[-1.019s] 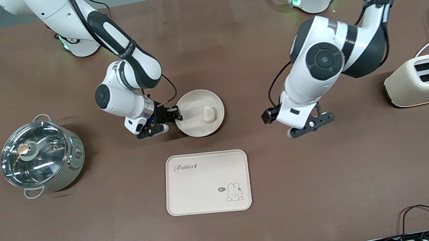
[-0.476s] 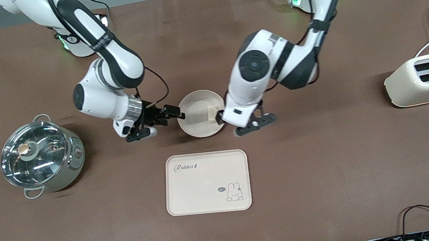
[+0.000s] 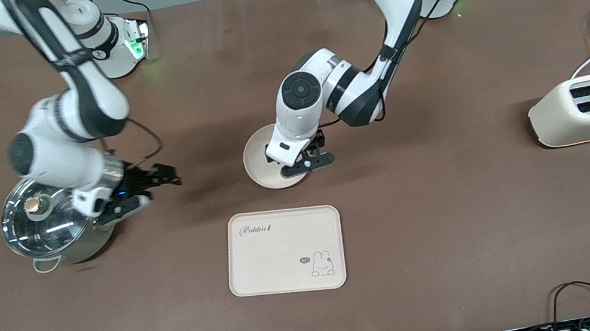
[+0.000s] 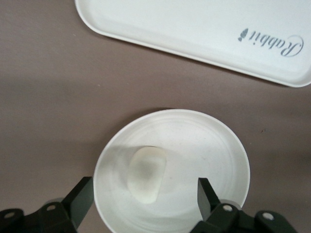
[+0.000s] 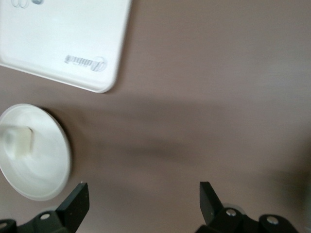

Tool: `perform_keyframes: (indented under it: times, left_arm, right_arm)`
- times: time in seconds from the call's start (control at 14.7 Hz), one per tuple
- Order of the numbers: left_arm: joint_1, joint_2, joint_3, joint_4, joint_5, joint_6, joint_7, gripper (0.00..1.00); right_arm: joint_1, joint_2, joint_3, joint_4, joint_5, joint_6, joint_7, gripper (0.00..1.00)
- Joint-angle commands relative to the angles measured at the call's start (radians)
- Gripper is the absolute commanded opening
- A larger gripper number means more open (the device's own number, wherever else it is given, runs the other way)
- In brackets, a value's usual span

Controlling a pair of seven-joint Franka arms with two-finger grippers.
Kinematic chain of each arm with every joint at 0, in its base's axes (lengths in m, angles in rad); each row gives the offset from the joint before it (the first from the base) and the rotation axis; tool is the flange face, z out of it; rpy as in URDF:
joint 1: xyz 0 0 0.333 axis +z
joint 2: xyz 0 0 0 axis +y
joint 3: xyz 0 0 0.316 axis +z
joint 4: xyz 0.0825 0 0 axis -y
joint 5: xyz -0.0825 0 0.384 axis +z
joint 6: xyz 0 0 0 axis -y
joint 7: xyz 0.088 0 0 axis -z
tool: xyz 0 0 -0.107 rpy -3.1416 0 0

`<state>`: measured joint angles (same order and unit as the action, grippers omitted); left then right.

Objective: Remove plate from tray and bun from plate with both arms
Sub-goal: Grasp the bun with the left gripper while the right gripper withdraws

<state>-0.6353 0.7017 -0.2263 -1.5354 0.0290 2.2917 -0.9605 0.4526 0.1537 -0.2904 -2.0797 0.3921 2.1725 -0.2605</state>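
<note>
Left gripper (image 3: 303, 159) hangs over the plate (image 3: 258, 163) with jaws spread wide and empty, the bun (image 4: 147, 174) lying in the plate beneath; right gripper (image 3: 144, 187), also open and empty, is beside the pot (image 3: 49, 233)

Bun (image 4: 147, 174) on plate (image 3: 258, 163) — tray (image 3: 284, 250) nearer the camera, pot (image 3: 59, 222) toward the right arm's end.
</note>
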Motion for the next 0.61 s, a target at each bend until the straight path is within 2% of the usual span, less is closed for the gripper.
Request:
perform_keyframes:
  times: [0.0,0.27,0.41,0.54]
  left_arm:
    - [-0.032,0.045,0.01,0.017,0.026,0.034,-0.014,0.93]
    - [-0.034,0.067,0.008,-0.012,0.109,0.035,-0.017,0.86]
    - [-0.035,0.081,0.008,-0.008,0.117,0.038,-0.018,0.83]
    - [-0.035,0.085,0.007,-0.008,0.117,0.038,-0.024,0.8]
  right_arm:
    - [0.003,-0.045,-0.062,0.223,-0.194,-0.288,0.111,1.0]
    - [-0.012,-0.045,-0.076,0.589,-0.399,-0.612,0.182,1.0]
    - [-0.034,-0.045,-0.084,0.685,-0.423,-0.695,0.182,1.0]
    - [-0.07,-0.083,-0.098,0.71,-0.395,-0.705,0.172,1.0]
